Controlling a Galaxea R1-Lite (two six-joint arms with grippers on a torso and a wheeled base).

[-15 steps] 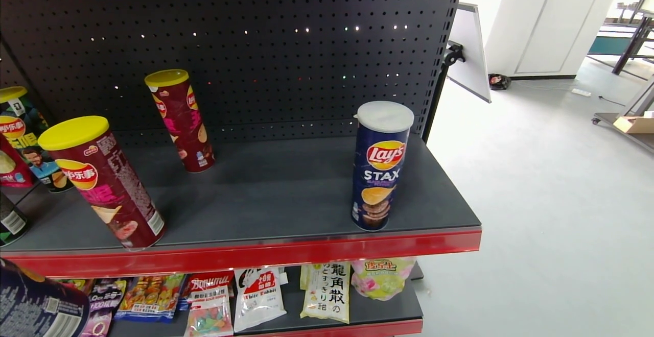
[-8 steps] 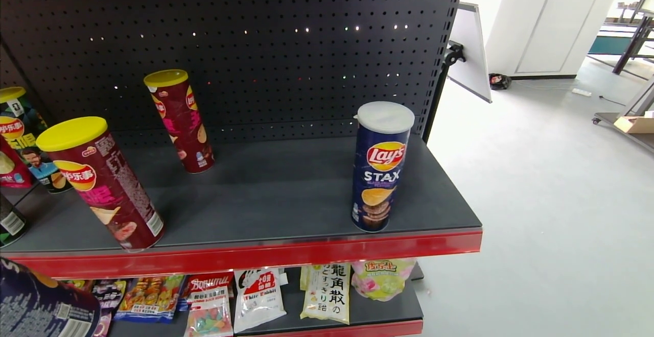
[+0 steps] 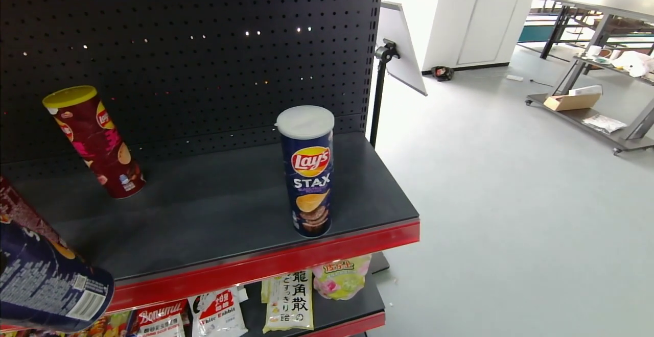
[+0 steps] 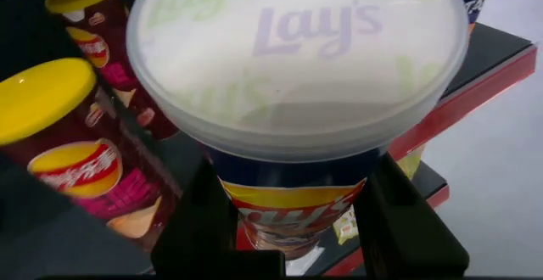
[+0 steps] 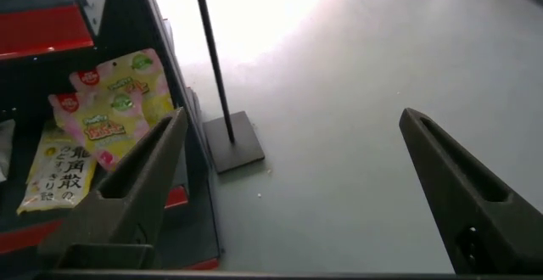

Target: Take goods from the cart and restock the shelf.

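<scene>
Left wrist view: left pincer (image 4: pixel 297 225) clamps blue can (image 4: pixel 293 191) (white lid (image 4: pixel 293 55)); right pincer (image 5: pixel 293 123) spread.

Whiteboard (image 3: pixel 402 46), cardboard box (image 3: pixel 571 101) on wheeled rack (image 3: pixel 615 139)

Upright can (image 3: pixel 308 168) on shelf (image 3: pixel 214 209), snack bags (image 3: pixel 286 301) below

The shelf (image 3: pixel 219 214) before me carries 1 upright blue can (image 3: pixel 309 173) near its front edge and 1 maroon can (image 3: pixel 94 143) farther back.
</scene>
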